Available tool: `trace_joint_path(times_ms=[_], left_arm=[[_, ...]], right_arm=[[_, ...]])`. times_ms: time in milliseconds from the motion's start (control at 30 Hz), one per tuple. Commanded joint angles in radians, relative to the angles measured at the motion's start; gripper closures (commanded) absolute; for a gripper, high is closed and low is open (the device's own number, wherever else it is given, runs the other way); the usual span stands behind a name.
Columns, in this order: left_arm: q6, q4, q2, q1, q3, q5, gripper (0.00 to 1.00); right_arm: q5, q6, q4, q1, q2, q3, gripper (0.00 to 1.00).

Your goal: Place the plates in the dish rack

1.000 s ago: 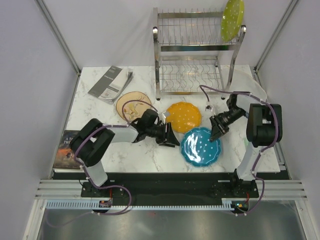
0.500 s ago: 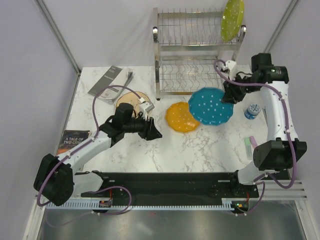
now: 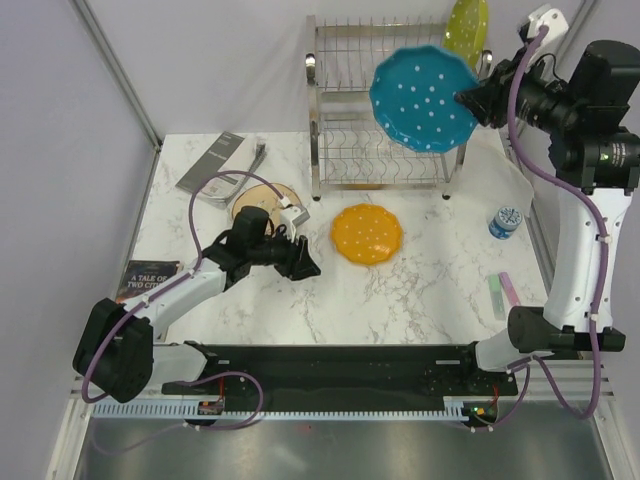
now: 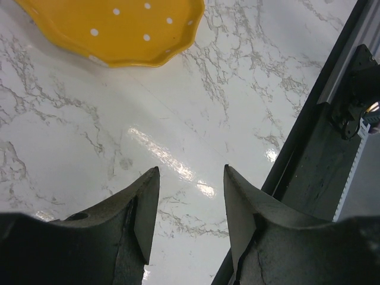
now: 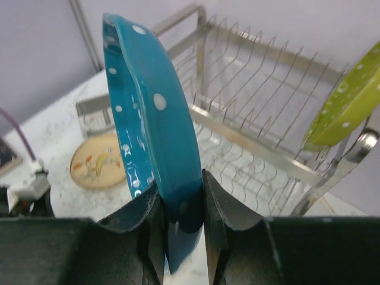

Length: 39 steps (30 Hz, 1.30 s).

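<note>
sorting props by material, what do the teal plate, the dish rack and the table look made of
The teal plate: likely glazed ceramic or melamine; glossy highlights, thick scalloped rim, white dots. The dish rack: polished steel wire, by its bright mirror-like shine. The table: marble-look top, white with grey veins and glossy reflections; real stone or laminate cannot be told.

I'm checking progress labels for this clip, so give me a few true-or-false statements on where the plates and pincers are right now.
The right pincer is shut on the teal plate, held in the air. True.
The lime plate lies flat on the table. False: it stands on edge in the top tier of the dish rack.
The left pincer holds the orange plate. False: it is open and empty; that plate lies on the table apart from it.
The tan plate is on the table. True.
</note>
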Motion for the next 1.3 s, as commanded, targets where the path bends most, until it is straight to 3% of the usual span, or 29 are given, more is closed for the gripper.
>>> trace_joint_path(times_ms=[0,167,233,267,367,600,1100,1267], left_arm=[[0.04,0.054,-0.015,0.013,0.019,-0.02,0.46],[0.012,0.089,-0.029,0.027,-0.013,-0.017,0.46],[0.005,0.086,-0.032,0.033,-0.02,-0.012,0.46],[-0.001,0.113,-0.034,0.037,-0.025,-0.012,0.46],[-0.005,0.115,-0.035,0.05,-0.033,-0.007,0.46],[-0.025,0.135,-0.035,0.065,-0.059,-0.004,0.46],[-0.084,0.166,-0.005,0.065,-0.054,0.054,0.46],[-0.098,0.175,-0.006,0.065,-0.06,0.063,0.46]], right_arm=[[0.25,0.364,0.578,-0.004,0.02,0.04,1.0],[0.487,0.407,0.707,-0.001,0.13,0.159,1.0],[0.554,0.349,0.707,0.029,0.158,0.193,1.0],[0.693,0.311,0.715,0.052,0.164,0.189,1.0],[0.909,0.161,0.81,0.181,0.149,0.108,1.0],[1.106,0.062,0.861,0.275,0.221,0.154,1.0],[1.231,-0.134,0.93,0.356,0.341,0.216,1.0],[1.246,-0.224,1.025,0.37,0.404,0.253,1.0]])
